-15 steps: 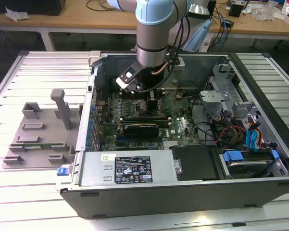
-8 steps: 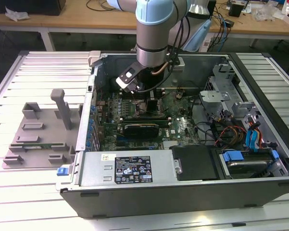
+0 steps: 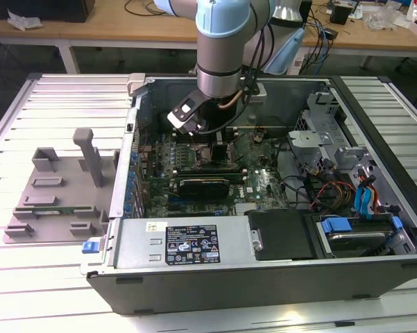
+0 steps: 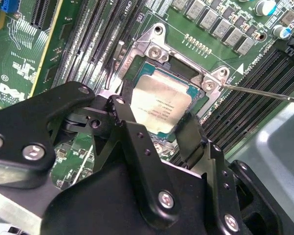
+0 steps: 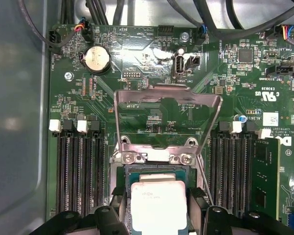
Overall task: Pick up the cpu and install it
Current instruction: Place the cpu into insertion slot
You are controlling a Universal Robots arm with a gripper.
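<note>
One arm [image 3: 222, 41] reaches down into the open computer case [image 3: 194, 274] in the exterior view. Its wrist hangs low over the motherboard [image 3: 264, 184]. A grey fixture tray [image 3: 55, 201] lies outside the case, toward the exterior view's left.

In the second wrist view we see the gripper [image 4: 156, 122] with its black fingers [image 4: 124, 115] closed on the cpu [image 4: 161, 103], pressing two opposite edges. The cpu sits level within the socket frame [image 4: 154, 40]. We cannot tell whether it is fully seated or held just above the contacts. A thin retention lever [image 4: 264, 93] stands free beside the socket.

In the first wrist view the load plate [image 5: 137, 95] is swung up and open. The cpu lies just beside the plate's hinge, with memory slots [image 5: 80, 181] on both sides.

We judge the cpu light and rigid but fragile, with a smooth metal top, a thin substrate and delicate contacts underneath. The edges are the place to hold it, as here, with a modest squeeze and the chip kept flat, since a tilt could damage the socket's pins.
</note>
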